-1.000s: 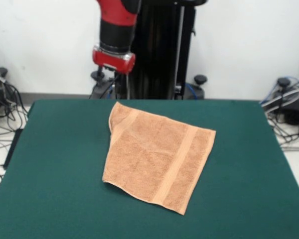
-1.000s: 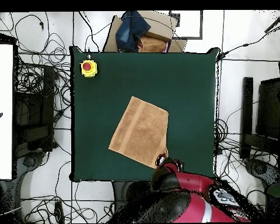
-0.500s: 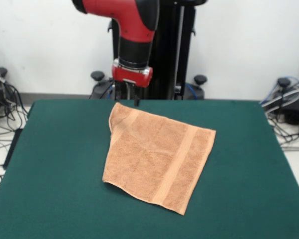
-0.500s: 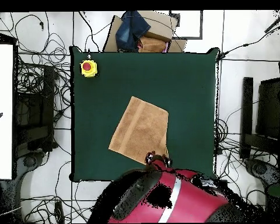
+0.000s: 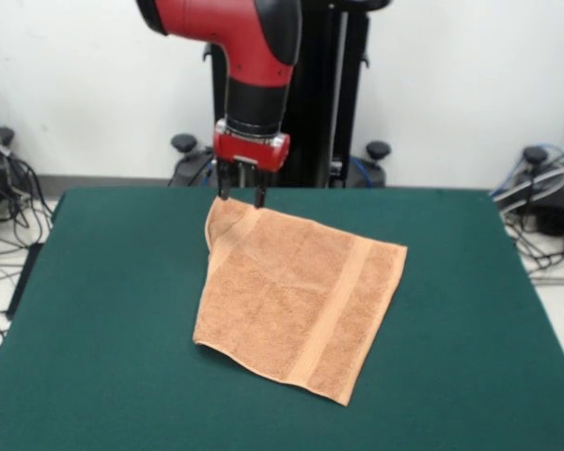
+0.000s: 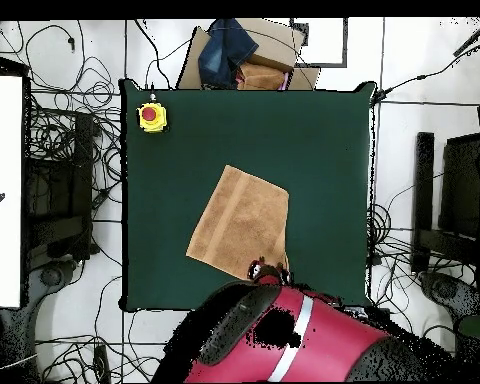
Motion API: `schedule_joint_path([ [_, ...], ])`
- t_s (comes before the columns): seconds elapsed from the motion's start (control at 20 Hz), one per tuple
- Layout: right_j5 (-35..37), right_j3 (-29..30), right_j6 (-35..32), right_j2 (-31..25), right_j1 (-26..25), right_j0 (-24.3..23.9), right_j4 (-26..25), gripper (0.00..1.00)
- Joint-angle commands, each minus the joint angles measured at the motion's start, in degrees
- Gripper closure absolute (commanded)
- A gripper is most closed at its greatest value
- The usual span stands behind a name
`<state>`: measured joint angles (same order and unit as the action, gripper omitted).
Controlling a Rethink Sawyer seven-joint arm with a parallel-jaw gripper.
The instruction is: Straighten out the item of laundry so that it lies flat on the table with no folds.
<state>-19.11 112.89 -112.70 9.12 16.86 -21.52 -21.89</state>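
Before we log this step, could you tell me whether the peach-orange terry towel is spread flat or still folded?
Still folded: the peach-orange terry towel shows a doubled flap along its left edge beneath the open gripper.

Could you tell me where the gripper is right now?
In the front view, the gripper hangs open over the towel's far corner, near the table's far edge.

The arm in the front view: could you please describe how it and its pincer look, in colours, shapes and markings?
The arm is a thick, rounded tube with a glossy red shell, then a black cylindrical wrist section. Below that sits a flat red band carrying the pincer, which has two short, thin black fingers. From overhead, the arm appears as a broad red body with black patches and a pale stripe across it. No lettering can be made out.
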Motion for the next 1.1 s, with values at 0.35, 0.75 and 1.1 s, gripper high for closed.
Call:
schedule_joint_path([
  [0.35,4.41,-11.21,-6.74,-4.57,-1.27,1.61,5.28,0.0],
  [0.75,15.46,-15.9,-1.99,-8.39,0.66,-0.76,3.21,0.0],
  [1.1,13.06,-18.45,-5.03,-5.65,-2.01,2.74,4.2,0.0],
])
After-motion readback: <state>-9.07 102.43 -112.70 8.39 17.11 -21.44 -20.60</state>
